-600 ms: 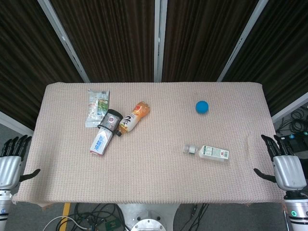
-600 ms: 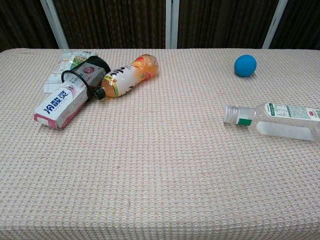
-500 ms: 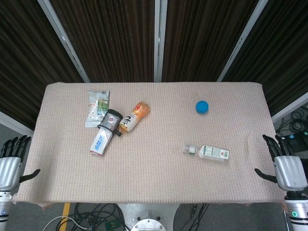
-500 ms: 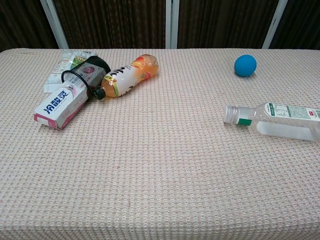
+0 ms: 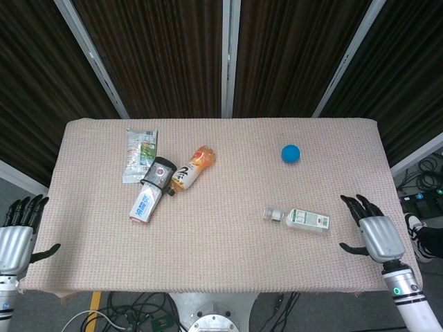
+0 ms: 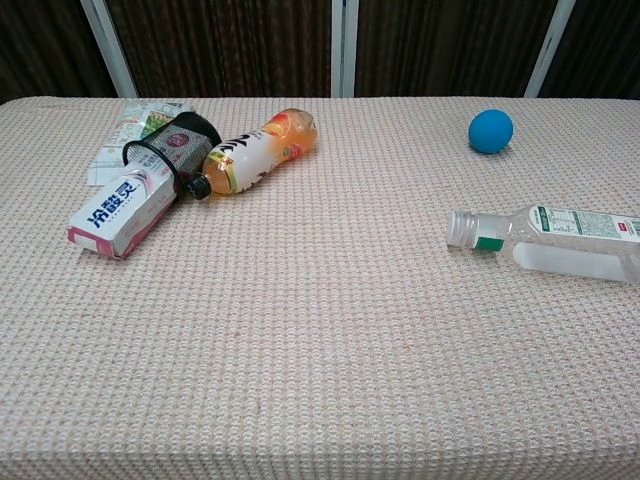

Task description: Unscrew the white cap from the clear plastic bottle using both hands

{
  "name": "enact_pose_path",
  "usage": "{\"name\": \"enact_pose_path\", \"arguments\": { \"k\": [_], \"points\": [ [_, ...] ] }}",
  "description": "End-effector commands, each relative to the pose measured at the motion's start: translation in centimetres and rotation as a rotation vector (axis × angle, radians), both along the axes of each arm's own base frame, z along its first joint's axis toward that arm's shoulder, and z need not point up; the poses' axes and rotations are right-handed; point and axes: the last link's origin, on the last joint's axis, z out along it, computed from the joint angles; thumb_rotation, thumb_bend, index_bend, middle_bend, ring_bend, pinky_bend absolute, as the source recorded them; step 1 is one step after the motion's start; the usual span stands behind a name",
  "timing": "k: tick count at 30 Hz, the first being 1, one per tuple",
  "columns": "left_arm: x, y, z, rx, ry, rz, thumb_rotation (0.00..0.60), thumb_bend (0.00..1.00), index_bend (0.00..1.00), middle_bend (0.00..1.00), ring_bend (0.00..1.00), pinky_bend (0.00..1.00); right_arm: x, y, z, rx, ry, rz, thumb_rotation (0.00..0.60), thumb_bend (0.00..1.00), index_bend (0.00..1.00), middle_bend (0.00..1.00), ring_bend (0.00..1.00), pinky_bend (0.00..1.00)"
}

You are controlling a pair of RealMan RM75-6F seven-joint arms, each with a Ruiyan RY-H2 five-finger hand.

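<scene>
The clear plastic bottle (image 5: 302, 219) lies on its side right of the table's middle, its white cap (image 5: 268, 214) pointing left. In the chest view the same bottle (image 6: 560, 238) lies at the right edge, cap (image 6: 459, 228) toward the centre. My right hand (image 5: 370, 232) hovers over the table's right part, a short way right of the bottle's base, fingers spread and holding nothing. My left hand (image 5: 15, 234) stays off the table's left edge, fingers apart and empty. Neither hand shows in the chest view.
A blue ball (image 5: 291, 153) sits at the back right. At the back left lie an orange drink bottle (image 5: 193, 166), a black mesh-wrapped item (image 5: 158, 174), a white-and-pink box (image 5: 144, 205) and a green-white packet (image 5: 140, 153). A beige woven cloth (image 5: 221, 263) covers the table.
My right hand has moved left from beyond the table's right edge to over the cloth, closer to the bottle. The left hand and all objects have stayed put.
</scene>
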Motion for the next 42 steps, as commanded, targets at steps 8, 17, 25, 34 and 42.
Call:
{"name": "enact_pose_path", "arguments": {
  "k": [8,17,25,34,42],
  "points": [
    [-0.2,-0.2,0.0,-0.009,-0.001,0.012,0.6,0.0,0.07,0.06,0.0,0.04,0.5,-5.4,-6.7,0.168,0.028,-0.029,0.6,0.0,0.01,0.15,0.08,0.24],
    [-0.2,-0.3,0.0,-0.013,0.001,0.015,0.6,0.0,0.07,0.06,0.0,0.04,-0.6,-5.6,-7.9,0.172,0.013,-0.051,0.6,0.07,0.2,0.28,0.19,0.36],
    [0.6,0.9,0.3,-0.021,0.013,-0.035,0.6,0.0,0.07,0.06,0.0,0.04,0.1,-6.0,-8.3,0.17,-0.014,0.011,0.6,0.31,0.48,0.46,0.37,0.53],
    [4.1,3.9,0.8,-0.057,-0.091,-0.196,0.6,0.0,0.07,0.06,0.02,0.05,5.5,-6.6,-8.1,0.169,-0.286,0.265,0.6,0.35,0.56,0.51,0.43,0.6],
    [8.6,7.0,0.5,-0.131,-0.205,-0.356,0.6,0.0,0.07,0.06,0.03,0.07,12.9,-7.9,-11.7,0.271,-0.53,0.46,0.6,0.36,0.57,0.51,0.44,0.61]
  ]
}}
